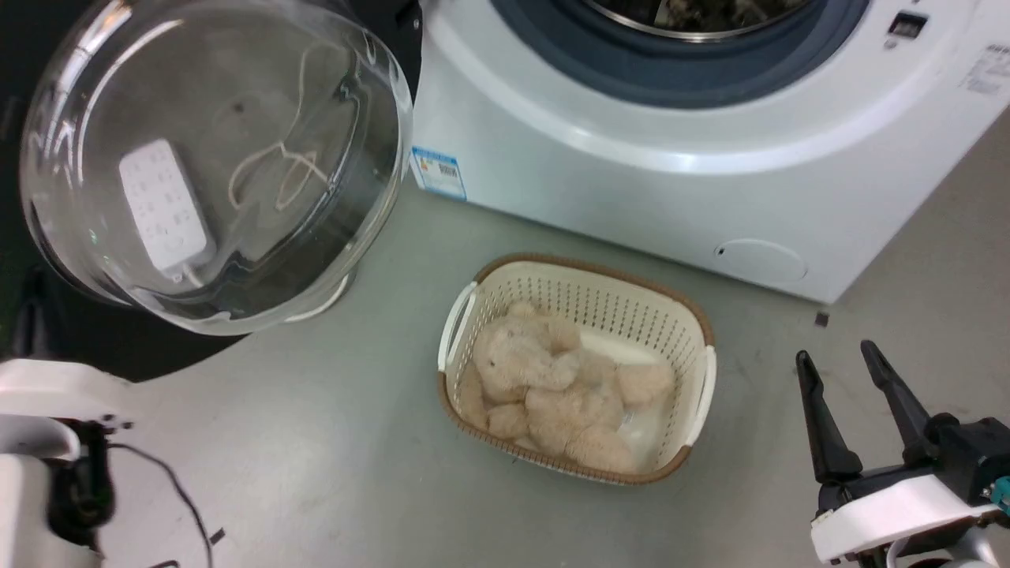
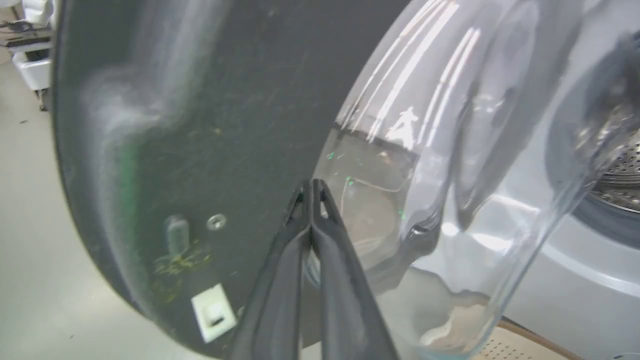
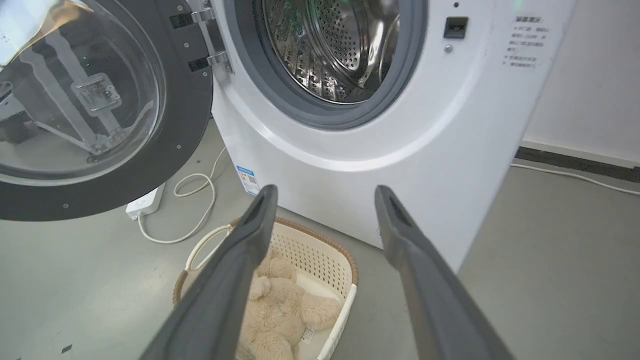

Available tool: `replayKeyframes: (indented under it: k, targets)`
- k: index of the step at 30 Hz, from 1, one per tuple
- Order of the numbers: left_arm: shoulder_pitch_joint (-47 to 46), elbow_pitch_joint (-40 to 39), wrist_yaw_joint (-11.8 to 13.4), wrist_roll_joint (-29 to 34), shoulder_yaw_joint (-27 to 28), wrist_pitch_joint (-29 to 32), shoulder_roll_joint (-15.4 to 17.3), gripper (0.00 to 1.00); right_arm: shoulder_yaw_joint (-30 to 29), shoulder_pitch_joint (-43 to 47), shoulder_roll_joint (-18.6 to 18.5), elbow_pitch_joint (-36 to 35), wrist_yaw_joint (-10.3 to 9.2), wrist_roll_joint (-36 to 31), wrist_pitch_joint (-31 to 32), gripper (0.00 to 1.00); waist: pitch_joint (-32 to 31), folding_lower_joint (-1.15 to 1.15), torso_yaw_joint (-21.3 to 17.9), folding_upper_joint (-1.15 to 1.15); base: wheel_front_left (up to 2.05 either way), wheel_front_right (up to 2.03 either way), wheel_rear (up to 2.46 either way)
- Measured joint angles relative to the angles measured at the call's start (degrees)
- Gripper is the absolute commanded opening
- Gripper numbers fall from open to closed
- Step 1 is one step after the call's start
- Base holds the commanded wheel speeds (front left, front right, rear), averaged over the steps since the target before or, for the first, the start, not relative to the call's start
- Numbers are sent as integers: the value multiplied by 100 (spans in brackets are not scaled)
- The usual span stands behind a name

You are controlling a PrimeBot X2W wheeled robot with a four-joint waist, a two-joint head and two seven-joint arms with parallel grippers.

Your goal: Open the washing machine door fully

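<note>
The washing machine door [image 1: 213, 158] stands swung out to the left of the machine, its clear glass bowl facing me. In the right wrist view the door [image 3: 100, 100] hangs from its metal hinge [image 3: 210, 40] beside the open steel drum [image 3: 335, 45]. My left gripper [image 2: 312, 184] is shut with nothing in it. Its tips sit close to the door's inner face [image 2: 200, 125], where the black ring meets the glass bowl [image 2: 450, 150]; whether they touch I cannot tell. My right gripper [image 1: 836, 355] is open and empty, low at the right, away from the door.
A cream laundry basket [image 1: 694, 331] with a beige plush toy [image 1: 552, 379] stands on the floor before the machine [image 1: 631, 181]. A white power strip [image 3: 145, 202] and its looped cable [image 3: 200, 200] lie on the floor under the door. My pale left forearm [image 1: 39, 442] is at the lower left.
</note>
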Motion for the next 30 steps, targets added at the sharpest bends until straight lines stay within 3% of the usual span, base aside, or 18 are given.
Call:
replayKeyframes:
  k: [9,16,17,18,19,20,30]
  targets:
    - [842,-1369,250,489,-489,-167,-263,0,-354,166,281,257,0,134,-408,100,-887,-2,-206,0,0,0,0]
    - [1404,-2230,314,527,-847,110,-427,0,-499,363,420,85,0,-82,-508,100,-1449,-2,-677,0,0,0,0]
    - [1432,-2283,308,523,-898,120,-459,7,-488,408,425,57,0,-144,-506,100,-1494,-2,-767,0,0,0,0]
    - [1460,-2323,303,523,-957,144,-501,34,-491,454,432,29,0,-189,-506,100,-1537,-1,-851,0,0,0,0]
    - [1505,-2347,305,528,-1026,169,-536,77,-510,506,441,-11,0,-209,-509,100,-1577,-2,-934,0,0,0,0]
    - [1563,-2350,310,537,-1091,207,-559,100,-530,549,446,-42,0,-210,-510,100,-1613,-1,-1010,0,0,0,0]
    - [2174,-2261,225,587,-1603,311,-689,100,-483,777,466,-209,0,-241,-424,100,-1811,-1,-1555,0,0,0,0]
